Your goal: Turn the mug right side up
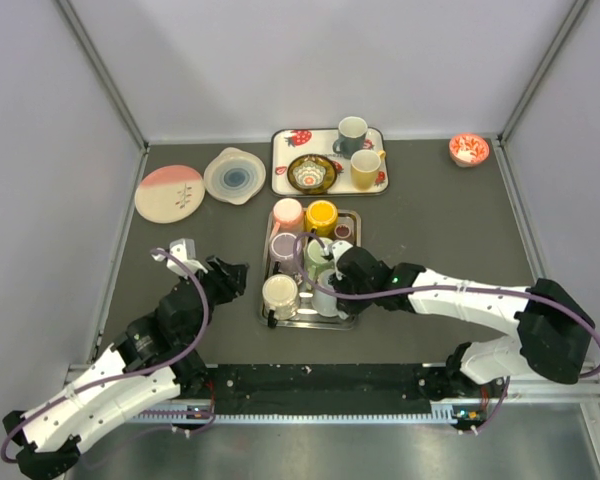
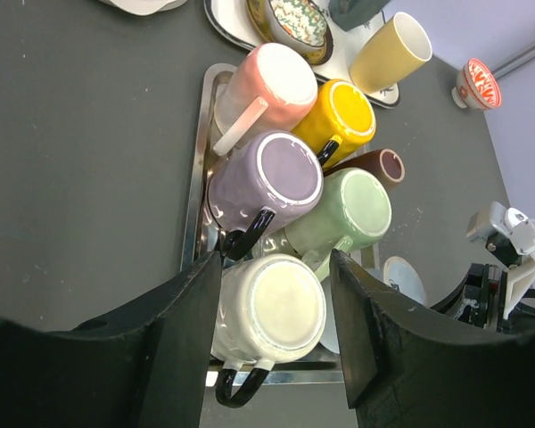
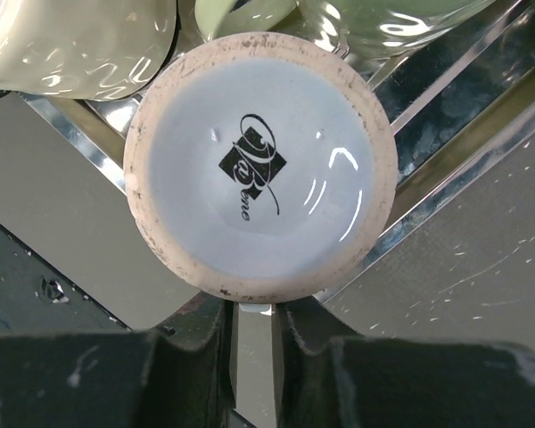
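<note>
Gripping the upside-down pale mug (image 3: 260,165) by its handle at the near end of the metal tray (image 2: 194,205).

Pinching that thin handle with the right jaws, closed down tight on it, right below the mug's round base, dark printed logo facing up. Hard to tell whether resting on the tray or raised off it. Sitting just right of the cream mug (image 2: 272,312), on the near side of the green mug (image 2: 352,209); sharing the tray with the purple mug (image 2: 272,178), the pink mug (image 2: 272,85) and the yellow mug (image 2: 343,116), all bottom-up and crowded together. Holding the left jaws about half open, gripping nothing, above the dark bench (image 1: 430,220) beside the tray's left rim, aimed toward the cream mug and apart from it.
</note>
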`<state>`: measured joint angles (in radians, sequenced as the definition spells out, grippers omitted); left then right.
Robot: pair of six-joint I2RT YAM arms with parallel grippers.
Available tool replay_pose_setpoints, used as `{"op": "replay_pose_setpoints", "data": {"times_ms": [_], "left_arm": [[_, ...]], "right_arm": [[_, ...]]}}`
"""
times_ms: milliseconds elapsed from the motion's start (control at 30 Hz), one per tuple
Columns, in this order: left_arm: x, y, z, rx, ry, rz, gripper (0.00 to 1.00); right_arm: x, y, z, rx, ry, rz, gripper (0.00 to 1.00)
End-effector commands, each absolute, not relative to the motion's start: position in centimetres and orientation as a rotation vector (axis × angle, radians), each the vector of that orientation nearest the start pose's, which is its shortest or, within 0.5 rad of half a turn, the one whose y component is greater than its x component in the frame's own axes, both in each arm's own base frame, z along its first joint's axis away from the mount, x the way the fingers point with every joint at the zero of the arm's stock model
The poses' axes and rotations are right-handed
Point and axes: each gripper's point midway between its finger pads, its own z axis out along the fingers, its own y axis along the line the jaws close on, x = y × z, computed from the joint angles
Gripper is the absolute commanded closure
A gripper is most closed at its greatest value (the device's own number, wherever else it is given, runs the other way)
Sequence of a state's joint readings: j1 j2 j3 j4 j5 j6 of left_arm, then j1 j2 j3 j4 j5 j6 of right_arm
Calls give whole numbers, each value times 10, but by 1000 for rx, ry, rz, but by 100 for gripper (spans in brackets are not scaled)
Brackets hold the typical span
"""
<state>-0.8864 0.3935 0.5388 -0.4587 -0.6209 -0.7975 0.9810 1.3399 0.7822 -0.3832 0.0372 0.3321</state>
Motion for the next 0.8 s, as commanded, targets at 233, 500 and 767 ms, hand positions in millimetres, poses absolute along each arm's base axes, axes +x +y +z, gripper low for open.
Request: {"op": "replay_pose_setpoints", "data": {"times_ms": [233, 500, 767], "left_arm": [[201, -117, 207, -356, 1827, -575, 42], [201, -111, 211, -351, 1829, -530, 39], [210, -125, 220, -251, 1898, -456, 17]], "right_arm": [[167, 271, 78, -801, 2423, 491, 64], [166, 260, 137, -729, 2333, 541, 49], [197, 189, 238, -385, 2076, 332, 23]]}}
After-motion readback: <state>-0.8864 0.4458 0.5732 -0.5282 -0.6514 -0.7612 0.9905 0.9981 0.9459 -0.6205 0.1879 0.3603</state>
